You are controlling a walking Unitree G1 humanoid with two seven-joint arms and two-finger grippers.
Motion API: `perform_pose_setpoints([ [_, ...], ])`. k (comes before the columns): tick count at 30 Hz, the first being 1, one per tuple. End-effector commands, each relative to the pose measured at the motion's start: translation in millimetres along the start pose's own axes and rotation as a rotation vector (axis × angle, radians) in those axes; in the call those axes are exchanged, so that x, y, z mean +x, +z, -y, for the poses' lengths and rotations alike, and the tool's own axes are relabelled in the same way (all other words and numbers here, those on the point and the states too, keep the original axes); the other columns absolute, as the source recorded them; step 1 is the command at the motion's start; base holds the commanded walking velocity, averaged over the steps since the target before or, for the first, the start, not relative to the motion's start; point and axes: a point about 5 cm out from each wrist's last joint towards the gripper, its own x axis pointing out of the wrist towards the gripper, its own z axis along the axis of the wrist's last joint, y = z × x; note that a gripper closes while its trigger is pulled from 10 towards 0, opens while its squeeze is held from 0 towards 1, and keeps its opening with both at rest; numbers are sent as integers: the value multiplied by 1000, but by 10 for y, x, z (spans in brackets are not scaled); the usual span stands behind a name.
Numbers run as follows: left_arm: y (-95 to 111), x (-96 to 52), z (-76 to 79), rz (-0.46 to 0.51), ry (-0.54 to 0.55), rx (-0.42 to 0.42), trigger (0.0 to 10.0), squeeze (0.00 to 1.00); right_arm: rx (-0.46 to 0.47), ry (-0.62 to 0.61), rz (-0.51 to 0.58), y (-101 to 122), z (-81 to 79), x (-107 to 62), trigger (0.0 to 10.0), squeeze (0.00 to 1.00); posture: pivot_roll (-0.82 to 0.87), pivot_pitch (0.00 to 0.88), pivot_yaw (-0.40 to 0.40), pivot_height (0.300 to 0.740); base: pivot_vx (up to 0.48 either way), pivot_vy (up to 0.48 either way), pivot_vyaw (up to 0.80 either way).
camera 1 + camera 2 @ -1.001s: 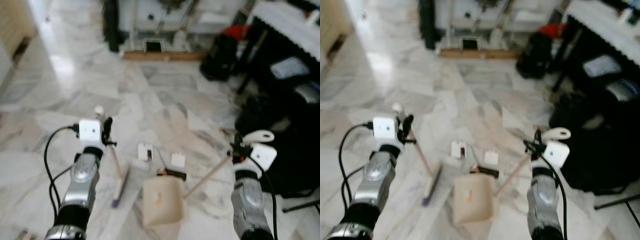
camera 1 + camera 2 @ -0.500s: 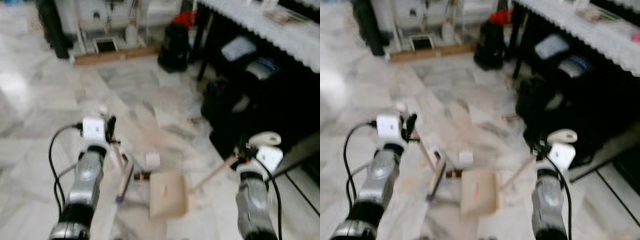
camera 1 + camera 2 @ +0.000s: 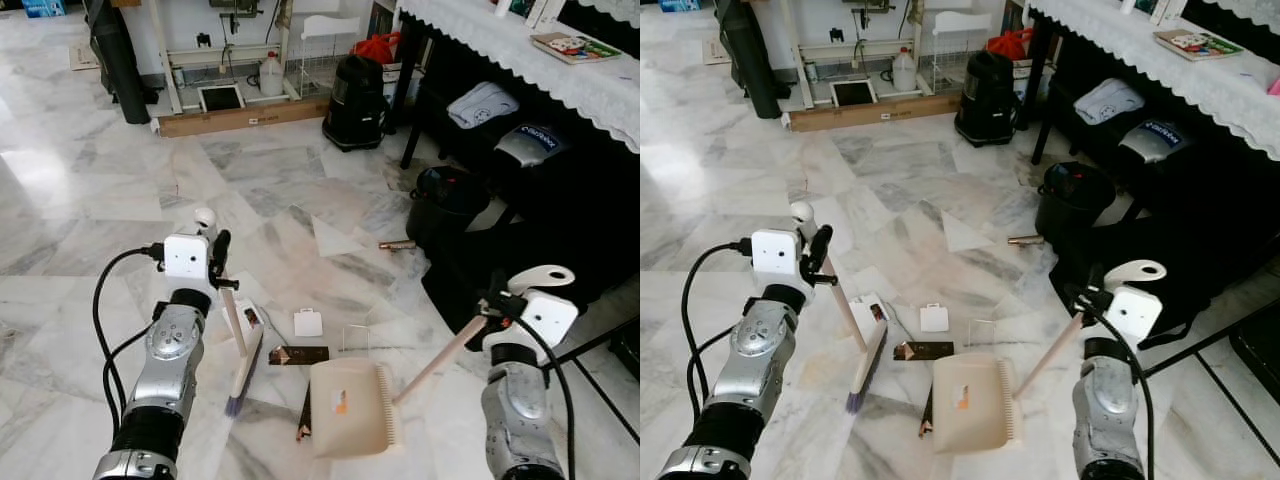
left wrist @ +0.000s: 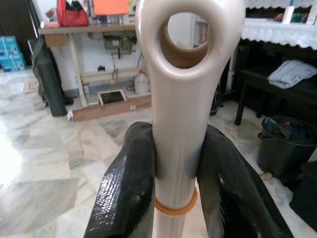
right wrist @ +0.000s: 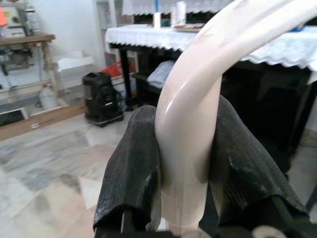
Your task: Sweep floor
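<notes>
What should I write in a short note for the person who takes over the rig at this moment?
Left gripper: shut on the broom handle; the bristles rest on the marble floor.
Right gripper: shut on the dustpan handle; the dustpan sits on the floor.
Done: both tools are held.
Left: a white card, a dark wrapper and a second dark wrapper lie beside the pan, not yet swept in.

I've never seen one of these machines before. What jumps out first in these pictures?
Two silver arms reach out over a marble floor. The left gripper clamps a broom whose bristles rest on the floor, and the right gripper clamps the long handle of a cream dustpan lying between the arms. Bits of litter, a white card and a dark wrapper, lie just ahead of the dustpan.
</notes>
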Motion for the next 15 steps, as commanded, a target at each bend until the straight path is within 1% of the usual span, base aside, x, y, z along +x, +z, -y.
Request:
perform_pose_setpoints([
  [1, 110, 3, -19, 46, -11, 13, 10000, 0, -24, -32, 36, 79, 111, 3, 10000, 0, 129, 101, -87, 740, 0, 0, 0],
  [5, 127, -37, -82, 43, -8, 59, 10000, 0, -42, -46, 18, 39, 190, -59, 10000, 0, 128, 103, -85, 740, 0, 0, 0],
  [8, 136, -55, -122, 38, -6, 82, 10000, 0, -47, -50, -1, 0, 199, -89, 10000, 0, 130, 106, -84, 740, 0, 0, 0],
  [9, 124, -65, -148, 22, -4, 110, 10000, 0, -49, -53, -14, -30, 197, -105, 10000, 0, 132, 106, -84, 740, 0, 0, 0],
  [11, 117, -69, -155, 15, -6, 116, 10000, 0, -47, -55, -20, -42, 194, -111, 10000, 0, 132, 108, -83, 740, 0, 0, 0],
  [13, 80, -93, -168, -9, -10, 144, 10000, 0, -51, -54, -38, -88, 184, -142, 10000, 0, 132, 109, -82, 740, 0, 0, 0],
  [15, 59, -100, -168, -24, -8, 147, 10000, 0, -52, -57, -47, -111, 187, -157, 10000, 0, 132, 111, -79, 740, 0, 0, 0],
])
